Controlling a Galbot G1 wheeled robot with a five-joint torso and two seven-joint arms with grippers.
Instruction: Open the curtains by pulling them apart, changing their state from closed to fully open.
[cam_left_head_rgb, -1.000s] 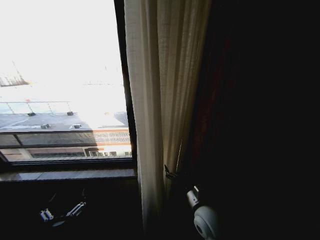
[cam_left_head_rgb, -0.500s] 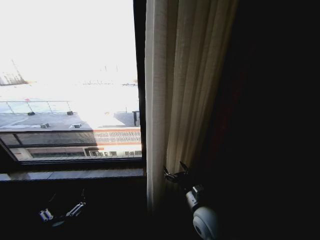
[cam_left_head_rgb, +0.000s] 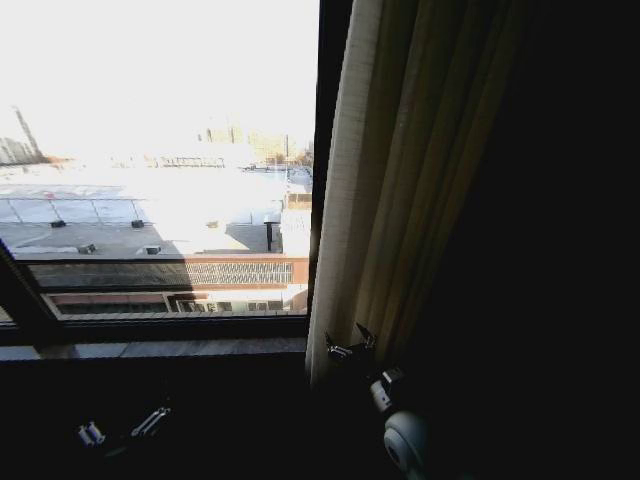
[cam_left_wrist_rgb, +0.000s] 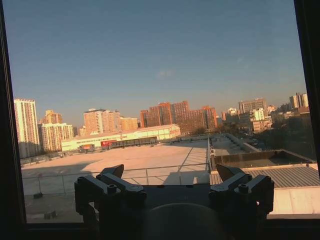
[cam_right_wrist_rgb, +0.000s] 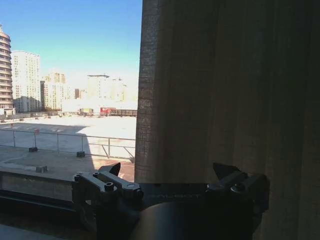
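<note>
Right gripper, jaws spread, sits at the bunched curtain's foot; left gripper at seven o'clock, jaws spread too.

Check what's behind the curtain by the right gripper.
Behind the curtain nothing can be made out; the fabric covers it. Past its edge, the window shows rooftops and towers. The right gripper is open at the curtain's lower edge.

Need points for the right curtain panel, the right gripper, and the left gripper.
right curtain panel (cam_left_head_rgb: 375, 180), head view, on the lit pleats near its inner edge.
right gripper (cam_left_head_rgb: 347, 343), head view, midway between its open fingertips, at the panel's lower edge.
left gripper (cam_left_wrist_rgb: 170, 175), left wrist view, midway between its open fingertips, facing the bare window.
</note>
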